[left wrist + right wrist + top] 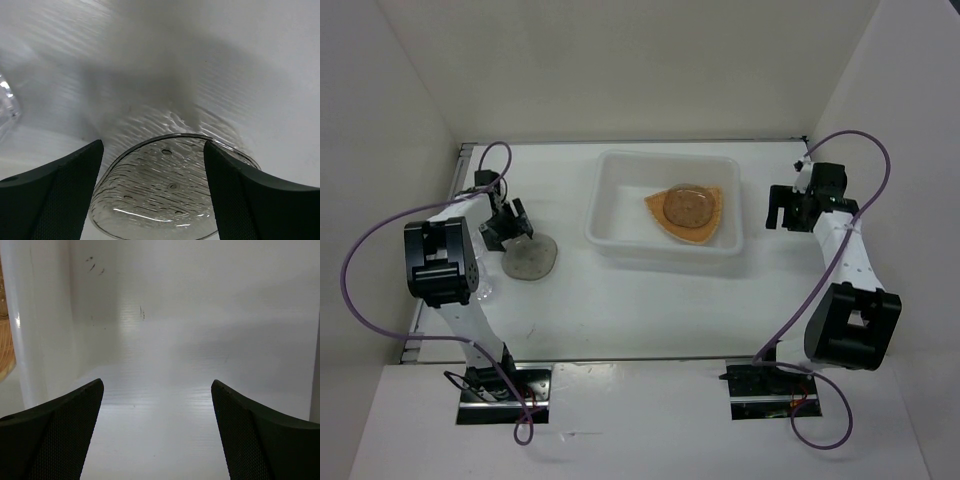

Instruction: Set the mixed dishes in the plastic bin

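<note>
just below the left claw (152,150), spread wide and holding nothing, a speckled plate (170,195) is seen flat on the table (620,310). it is judged light, stiff, slick and breakable; its rim is best pinched.

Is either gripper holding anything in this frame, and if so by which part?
Nothing is held. The left gripper is open over the speckled plate lying on the table; the right gripper is open and empty.
</note>
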Available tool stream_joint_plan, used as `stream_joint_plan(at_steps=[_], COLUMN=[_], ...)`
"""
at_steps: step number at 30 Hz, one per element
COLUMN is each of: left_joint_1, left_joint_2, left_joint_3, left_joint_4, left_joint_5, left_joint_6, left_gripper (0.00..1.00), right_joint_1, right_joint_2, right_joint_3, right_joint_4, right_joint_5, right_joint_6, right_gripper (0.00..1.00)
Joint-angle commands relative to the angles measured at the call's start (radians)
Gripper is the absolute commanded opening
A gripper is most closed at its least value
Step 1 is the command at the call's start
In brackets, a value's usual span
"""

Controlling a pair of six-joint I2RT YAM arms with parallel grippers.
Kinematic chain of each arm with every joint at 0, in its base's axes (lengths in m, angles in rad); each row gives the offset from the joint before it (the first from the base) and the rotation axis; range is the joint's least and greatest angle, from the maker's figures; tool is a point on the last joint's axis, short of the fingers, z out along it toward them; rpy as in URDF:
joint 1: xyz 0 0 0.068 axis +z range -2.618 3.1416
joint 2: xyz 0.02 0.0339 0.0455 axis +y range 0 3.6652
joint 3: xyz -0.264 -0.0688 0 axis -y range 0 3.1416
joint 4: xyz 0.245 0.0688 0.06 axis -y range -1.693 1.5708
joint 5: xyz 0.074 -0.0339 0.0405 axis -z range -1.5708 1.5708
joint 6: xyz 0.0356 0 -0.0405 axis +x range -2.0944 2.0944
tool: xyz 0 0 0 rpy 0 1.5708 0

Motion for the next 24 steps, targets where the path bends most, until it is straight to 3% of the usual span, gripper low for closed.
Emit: stream_joint_plan(at_steps=[1, 4, 7, 8, 11, 12, 16, 18, 24], left_joint_1=[0.005, 0.005, 0.005, 0.005, 0.005, 0.005, 0.005, 0.005, 0.005], left_joint_2=[0.041, 0.05, 0.059, 0.069, 0.069, 0.069, 0.069, 0.069, 0.018], left_joint_3=[0.024, 0.024, 0.033, 0.033, 0.033, 0.023, 0.023, 0.023, 0.088], left_joint_4=[0.038, 0.038, 0.038, 0.038, 0.049, 0.049, 0.038, 0.038, -0.026], left_joint_5=[0.11, 0.121, 0.149, 0.176, 0.218, 0.227, 0.227, 0.227, 0.189], left_joint_6=[0.051, 0.06, 0.083, 0.083, 0.092, 0.092, 0.082, 0.082, 0.014], left_gripper=[0.87, 0.87, 0.79, 0.68, 0.49, 0.35, 0.07, 0.0, 0.0], right_joint_1=[-0.011, -0.011, -0.011, -0.011, -0.011, -0.011, -0.011, -0.011, -0.011], right_joint_2=[-0.02, -0.02, -0.01, -0.001, 0.008, 0.008, 0.019, 0.028, 0.028], right_joint_3=[-0.028, -0.039, -0.057, -0.066, -0.077, -0.077, -0.086, -0.086, -0.095], right_joint_4=[0.048, 0.057, 0.066, 0.066, 0.077, 0.077, 0.095, 0.095, 0.104], right_joint_5=[-0.002, -0.012, -0.012, -0.012, -0.012, -0.012, -0.012, -0.021, -0.021], right_joint_6=[0.011, 0.011, 0.011, 0.011, 0.011, 0.011, 0.011, 0.011, 0.011], right_gripper=[0.93, 0.93, 0.93, 0.93, 0.93, 0.93, 0.93, 0.93, 0.93])
